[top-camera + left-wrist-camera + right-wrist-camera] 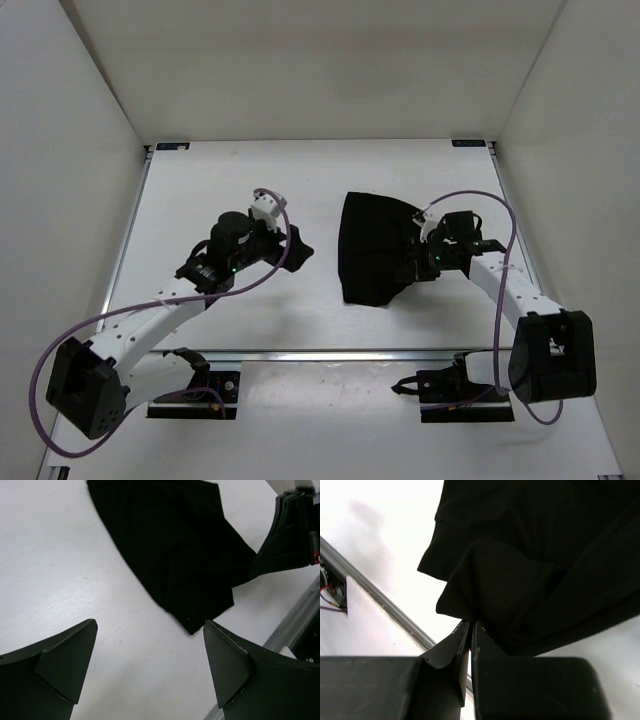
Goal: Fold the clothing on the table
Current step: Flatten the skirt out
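We see the black garment (372, 250) lying bunched into a rough folded block on the white counter (200, 190), right of centre and nearer the right arm. Our left hand (150, 625) hangs open, its two fingers spread wide over bare counter just short of the garment's near corner and touching no cloth. Our right hand (469, 627) is closed at the garment's right edge, its fingertips pressed together on a small fold of the hemmed fabric, well away from the counter's aluminium rail (395, 612).
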`<state>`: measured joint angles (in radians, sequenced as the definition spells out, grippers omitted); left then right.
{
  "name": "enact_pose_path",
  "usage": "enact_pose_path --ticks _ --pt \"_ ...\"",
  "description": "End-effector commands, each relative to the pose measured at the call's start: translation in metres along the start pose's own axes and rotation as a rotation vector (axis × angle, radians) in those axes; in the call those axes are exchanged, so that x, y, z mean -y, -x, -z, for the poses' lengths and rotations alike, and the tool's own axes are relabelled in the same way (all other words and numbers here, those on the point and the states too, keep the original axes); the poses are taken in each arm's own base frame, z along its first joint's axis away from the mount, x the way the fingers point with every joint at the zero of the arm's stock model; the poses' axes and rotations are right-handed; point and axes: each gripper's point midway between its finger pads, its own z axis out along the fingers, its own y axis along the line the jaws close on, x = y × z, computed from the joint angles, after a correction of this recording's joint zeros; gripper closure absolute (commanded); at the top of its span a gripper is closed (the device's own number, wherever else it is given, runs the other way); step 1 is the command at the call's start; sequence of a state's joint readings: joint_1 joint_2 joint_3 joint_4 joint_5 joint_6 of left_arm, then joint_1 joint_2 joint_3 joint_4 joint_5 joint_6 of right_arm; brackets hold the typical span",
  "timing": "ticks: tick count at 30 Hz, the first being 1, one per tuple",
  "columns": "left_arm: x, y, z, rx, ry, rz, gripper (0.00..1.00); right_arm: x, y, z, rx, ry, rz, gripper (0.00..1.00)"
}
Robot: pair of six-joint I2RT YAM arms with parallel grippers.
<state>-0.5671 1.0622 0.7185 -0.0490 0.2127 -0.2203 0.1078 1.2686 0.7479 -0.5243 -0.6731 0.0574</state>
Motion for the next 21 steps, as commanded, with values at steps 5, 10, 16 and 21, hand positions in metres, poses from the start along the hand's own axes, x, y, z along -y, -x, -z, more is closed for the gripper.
enact_pose_path --ticks 5,10,16,21 --pt "0.062 -0.037 -0.061 -0.179 -0.150 0.093 0.02 -0.011 0.026 0.023 0.139 -0.024 0.026 1.00" --pt "0.057 -0.075 -0.083 -0.318 -0.080 0.215 0.10 -0.006 0.018 0.031 0.179 -0.060 -0.007 1.00" --pt "0.056 -0.105 -0.094 -0.405 -0.071 0.309 0.18 -0.005 0.005 0.038 0.183 -0.068 -0.044 1.00" --pt "0.059 -0.130 -0.101 -0.467 -0.053 0.347 0.29 -0.005 -0.004 0.039 0.174 -0.067 -0.062 1.00"
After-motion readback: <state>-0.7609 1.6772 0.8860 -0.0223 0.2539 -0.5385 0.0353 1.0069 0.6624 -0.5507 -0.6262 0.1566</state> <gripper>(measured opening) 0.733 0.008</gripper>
